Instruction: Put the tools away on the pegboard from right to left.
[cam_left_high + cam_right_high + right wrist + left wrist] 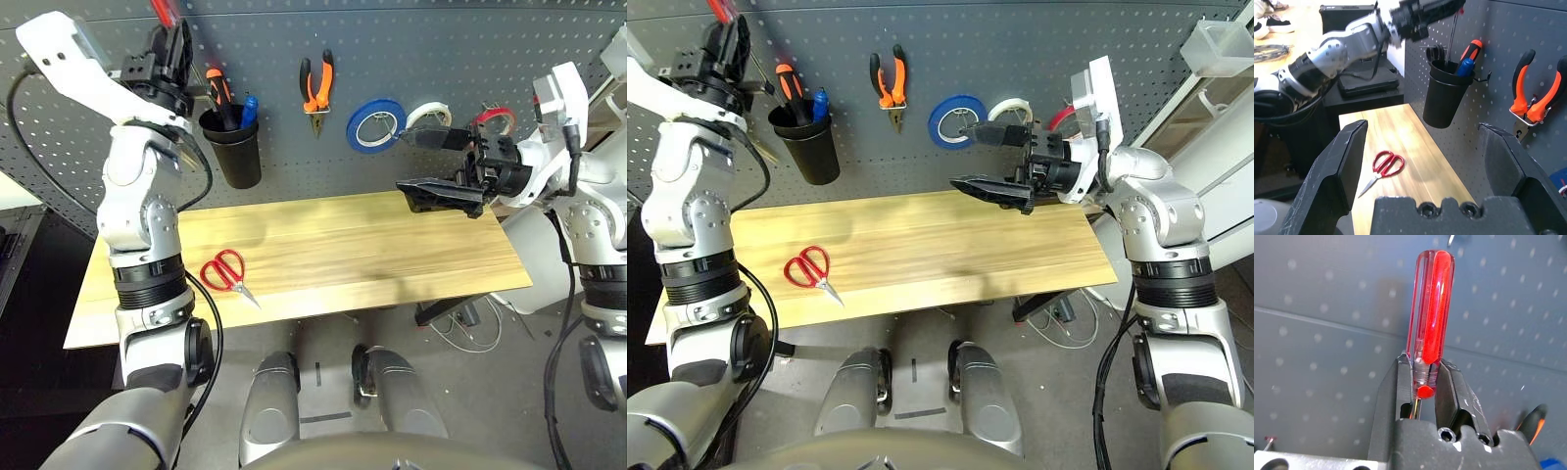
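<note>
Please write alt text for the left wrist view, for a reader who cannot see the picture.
The left tool is shut on a red-handled screwdriver, gripping it at the base of its clear red handle, which stands up in front of the dark grey pegboard. An orange-and-black handle tip shows at one edge.

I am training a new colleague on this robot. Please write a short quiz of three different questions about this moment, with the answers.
1. True or false: the red-handled scissors already hang on the pegboard.
2. What does the left gripper hold?
A. blue tape roll
B. red-handled screwdriver
C. pliers
3. Fill in: the right gripper is ____ and holds nothing.

Key:
1. False; they lie on the wooden table.
2. B; the pliers hang on the pegboard, right of the black cup.
3. open
</note>
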Controlling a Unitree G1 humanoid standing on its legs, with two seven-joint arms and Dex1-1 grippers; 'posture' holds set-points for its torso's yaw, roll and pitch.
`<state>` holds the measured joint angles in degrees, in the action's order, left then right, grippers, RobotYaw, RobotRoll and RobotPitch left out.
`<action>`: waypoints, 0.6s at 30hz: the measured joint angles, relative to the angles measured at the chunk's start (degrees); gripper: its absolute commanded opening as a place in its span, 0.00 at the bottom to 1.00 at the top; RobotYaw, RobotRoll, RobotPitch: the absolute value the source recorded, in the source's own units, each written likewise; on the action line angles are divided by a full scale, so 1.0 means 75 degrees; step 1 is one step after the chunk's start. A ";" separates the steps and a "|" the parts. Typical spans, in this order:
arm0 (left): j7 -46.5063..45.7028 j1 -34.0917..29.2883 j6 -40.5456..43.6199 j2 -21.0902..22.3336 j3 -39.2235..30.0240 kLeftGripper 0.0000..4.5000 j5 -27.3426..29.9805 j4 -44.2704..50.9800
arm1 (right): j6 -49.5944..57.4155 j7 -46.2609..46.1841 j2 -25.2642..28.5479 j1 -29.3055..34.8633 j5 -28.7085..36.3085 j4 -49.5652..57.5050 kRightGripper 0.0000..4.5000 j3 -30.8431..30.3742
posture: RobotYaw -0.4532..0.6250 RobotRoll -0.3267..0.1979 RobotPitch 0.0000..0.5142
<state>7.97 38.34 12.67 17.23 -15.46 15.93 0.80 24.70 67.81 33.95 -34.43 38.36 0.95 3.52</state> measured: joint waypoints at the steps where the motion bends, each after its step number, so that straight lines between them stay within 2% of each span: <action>1: 0.0003 -0.0024 -0.0063 -0.0021 0.0036 0.23 -0.0030 -0.0040 | 0.0002 -0.0015 0.0000 0.0000 0.0001 0.0000 1.00 0.0000 | 0.40 0.62 0.26; 6: 0.0053 -0.0062 -0.0041 -0.0012 0.0038 0.64 0.0097 0.0028 | 0.0007 -0.0038 0.0000 0.0053 0.0003 0.0004 1.00 0.0001 | 0.41 0.62 0.27; 10: 0.0377 -0.0061 0.0495 0.0613 -0.0125 0.96 0.0463 0.0599 | -0.0008 -0.0010 0.0023 0.0317 -0.0041 -0.0034 1.00 -0.0001 | 0.44 0.62 0.28; 11: 0.0453 -0.0061 0.0664 0.0788 -0.0211 0.99 0.0591 0.0785 | -0.0018 -0.0003 0.0024 0.0347 -0.0057 -0.0066 1.00 -0.0001 | 0.45 0.62 0.28; 18: 0.1020 -0.0335 0.2725 0.2132 -0.0784 0.99 0.1955 0.2412 | -0.0348 0.0235 -0.0111 0.0396 -0.0413 -0.0419 1.00 -0.0127 | 0.53 0.62 0.28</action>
<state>15.62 35.83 33.11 33.22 -21.33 30.59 18.89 22.09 69.57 33.11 -31.46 35.26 -2.20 2.56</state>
